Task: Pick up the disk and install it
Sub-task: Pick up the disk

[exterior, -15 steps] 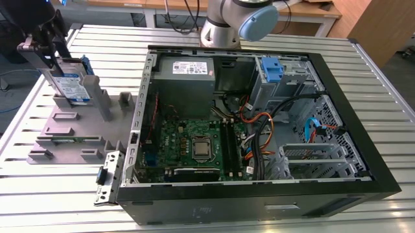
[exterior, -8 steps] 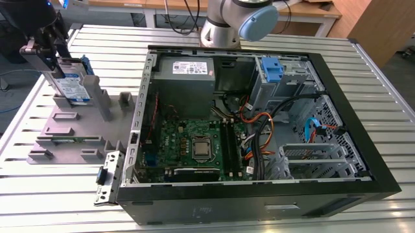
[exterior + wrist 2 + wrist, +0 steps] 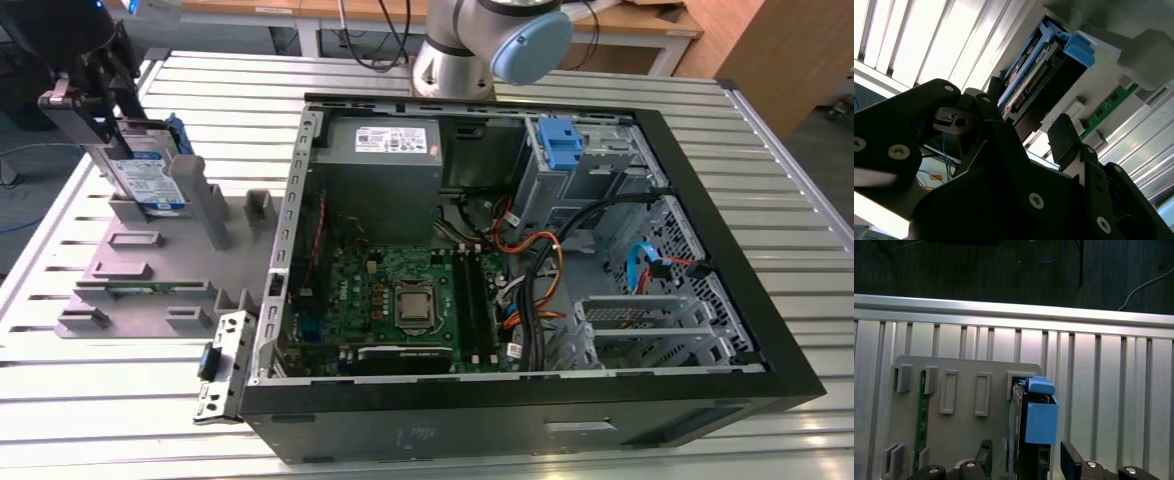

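Ribbed aluminium tabletop [image 3: 787, 150] carries one grey slotted rack [image 3: 147, 270]. One disk [image 3: 144, 172] stands upright on edge in a slot of that rack, with its blue carrier frame at the upper end. One gripper [image 3: 114, 125] hangs at the disk, its two fingers [image 3: 985, 450] spread on either side with gaps showing. One green memory stick [image 3: 921, 412] sits in another rack slot. One open computer case [image 3: 787, 370] lies beside the rack.

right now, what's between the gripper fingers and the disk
Nothing: in the first wrist view the open gripper straddles the disk, a bare gap on each side.
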{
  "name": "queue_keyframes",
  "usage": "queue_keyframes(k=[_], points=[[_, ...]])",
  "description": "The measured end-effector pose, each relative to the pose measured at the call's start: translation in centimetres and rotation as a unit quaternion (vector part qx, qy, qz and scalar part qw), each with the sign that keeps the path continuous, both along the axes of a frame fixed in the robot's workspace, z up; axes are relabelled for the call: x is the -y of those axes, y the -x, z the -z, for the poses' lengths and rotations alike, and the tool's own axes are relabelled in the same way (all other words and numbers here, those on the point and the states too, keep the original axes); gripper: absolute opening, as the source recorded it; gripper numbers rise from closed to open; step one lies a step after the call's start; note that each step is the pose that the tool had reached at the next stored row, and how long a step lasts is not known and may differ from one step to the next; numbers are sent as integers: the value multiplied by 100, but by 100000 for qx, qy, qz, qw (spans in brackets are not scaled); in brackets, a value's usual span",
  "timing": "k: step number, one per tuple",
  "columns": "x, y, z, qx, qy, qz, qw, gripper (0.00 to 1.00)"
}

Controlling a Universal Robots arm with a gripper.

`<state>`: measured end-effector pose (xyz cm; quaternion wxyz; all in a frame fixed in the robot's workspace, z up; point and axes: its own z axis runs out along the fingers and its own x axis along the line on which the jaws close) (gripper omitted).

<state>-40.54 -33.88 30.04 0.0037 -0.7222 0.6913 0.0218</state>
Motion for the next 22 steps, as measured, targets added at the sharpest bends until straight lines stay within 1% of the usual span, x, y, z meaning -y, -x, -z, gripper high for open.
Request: queue_keyframes(k=[6,14,15,17,19,20,21,22], points=[[0,-17,1,-5,-1,0,100000,65],[0,-18,1,-8,3,0,100000,65],[0,-18,1,-4,1,-1,100000,63],[0,-18,1,-6,1,0,100000,63],[0,-18,1,-6,3,2,100000,51],[0,-18,1,-7,2,0,100000,51],[0,-19,1,-5,2,0,100000,45],[0,-19,1,-4,1,1,100000,45]])
